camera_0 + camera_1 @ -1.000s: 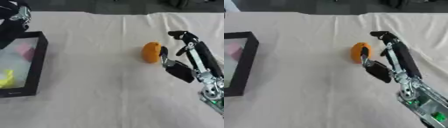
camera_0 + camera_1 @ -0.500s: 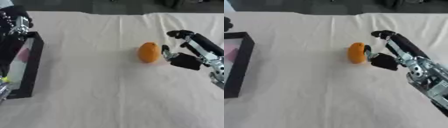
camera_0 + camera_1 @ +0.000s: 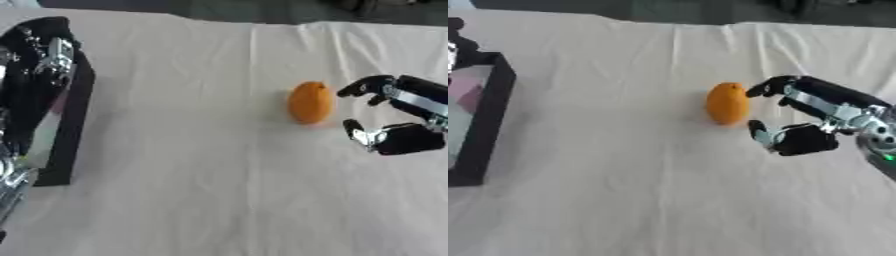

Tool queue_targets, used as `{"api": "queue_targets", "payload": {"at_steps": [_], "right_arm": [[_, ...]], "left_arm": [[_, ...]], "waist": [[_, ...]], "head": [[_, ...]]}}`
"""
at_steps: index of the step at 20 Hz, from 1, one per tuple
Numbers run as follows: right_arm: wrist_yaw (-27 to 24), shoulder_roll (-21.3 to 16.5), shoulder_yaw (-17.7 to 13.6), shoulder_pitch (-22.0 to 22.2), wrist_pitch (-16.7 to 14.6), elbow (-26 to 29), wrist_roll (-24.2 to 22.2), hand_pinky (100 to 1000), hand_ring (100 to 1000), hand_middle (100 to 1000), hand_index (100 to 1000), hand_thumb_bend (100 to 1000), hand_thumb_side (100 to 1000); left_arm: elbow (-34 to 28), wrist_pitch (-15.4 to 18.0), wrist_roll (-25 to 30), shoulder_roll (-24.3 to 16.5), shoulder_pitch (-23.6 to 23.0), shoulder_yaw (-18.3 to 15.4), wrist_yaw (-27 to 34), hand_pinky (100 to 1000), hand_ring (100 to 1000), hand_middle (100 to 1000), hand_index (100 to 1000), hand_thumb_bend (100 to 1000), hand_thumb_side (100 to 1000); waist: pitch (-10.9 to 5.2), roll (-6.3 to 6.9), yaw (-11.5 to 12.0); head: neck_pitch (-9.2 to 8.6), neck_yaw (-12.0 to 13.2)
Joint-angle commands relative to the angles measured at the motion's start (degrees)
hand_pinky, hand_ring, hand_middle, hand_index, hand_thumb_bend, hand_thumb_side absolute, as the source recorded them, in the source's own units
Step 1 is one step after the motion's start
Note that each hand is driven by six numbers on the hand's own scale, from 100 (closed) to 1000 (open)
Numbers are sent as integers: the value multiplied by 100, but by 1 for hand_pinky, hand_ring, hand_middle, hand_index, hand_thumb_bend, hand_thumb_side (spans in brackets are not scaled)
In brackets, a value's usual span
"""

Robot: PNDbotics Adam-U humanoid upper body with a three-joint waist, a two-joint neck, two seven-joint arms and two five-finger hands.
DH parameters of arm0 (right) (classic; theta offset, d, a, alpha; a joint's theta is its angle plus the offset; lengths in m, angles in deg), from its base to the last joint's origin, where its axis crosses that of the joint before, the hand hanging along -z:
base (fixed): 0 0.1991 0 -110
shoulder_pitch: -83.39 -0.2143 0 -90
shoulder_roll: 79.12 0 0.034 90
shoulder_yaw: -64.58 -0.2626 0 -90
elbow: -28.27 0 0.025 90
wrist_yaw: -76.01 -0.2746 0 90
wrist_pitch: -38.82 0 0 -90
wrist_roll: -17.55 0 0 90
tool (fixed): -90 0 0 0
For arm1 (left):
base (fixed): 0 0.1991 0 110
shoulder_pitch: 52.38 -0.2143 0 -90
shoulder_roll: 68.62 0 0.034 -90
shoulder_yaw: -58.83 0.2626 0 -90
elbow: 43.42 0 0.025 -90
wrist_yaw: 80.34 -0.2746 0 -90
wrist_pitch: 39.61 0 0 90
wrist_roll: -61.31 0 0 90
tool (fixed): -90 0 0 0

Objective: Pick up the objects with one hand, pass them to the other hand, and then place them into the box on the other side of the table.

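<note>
Orange fruit (image 3: 728, 103) lies on the cloth-covered desk (image 3: 623, 190), right of centre, just at nine o'clock from my right hand (image 3: 802, 137). I judge it light, firm and prone to rolling, so I'd take it across its middle. My fingers (image 3: 767, 88) and thumb are spread wide, holding nothing, apparently just short of the peel. My left hand (image 3: 39, 65) hangs over the black box (image 3: 483, 125); its fingers I cannot tell.

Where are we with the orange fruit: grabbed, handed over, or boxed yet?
None of those yet. The oval orange fruit lies on the cream tablecloth. The right hand is open beside it, fingers and thumb bracketing its right side, not closed. The left hand waits over the black-walled box at the table's left, which already holds pink and pale items. Left to do: grasp, pass, place.
</note>
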Motion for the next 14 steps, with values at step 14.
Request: {"api": "queue_targets", "payload": {"at_steps": [14], "right_arm": [[170, -190, -112, -400, 1174, 53, 1364, 784, 887, 814, 898, 304, 100]], "left_arm": [[-101, 57, 58, 14, 178, 96, -48, 798, 632, 555, 772, 100, 604]], "waist": [[121, -106, 367]], "head": [[-352, -332]]}}
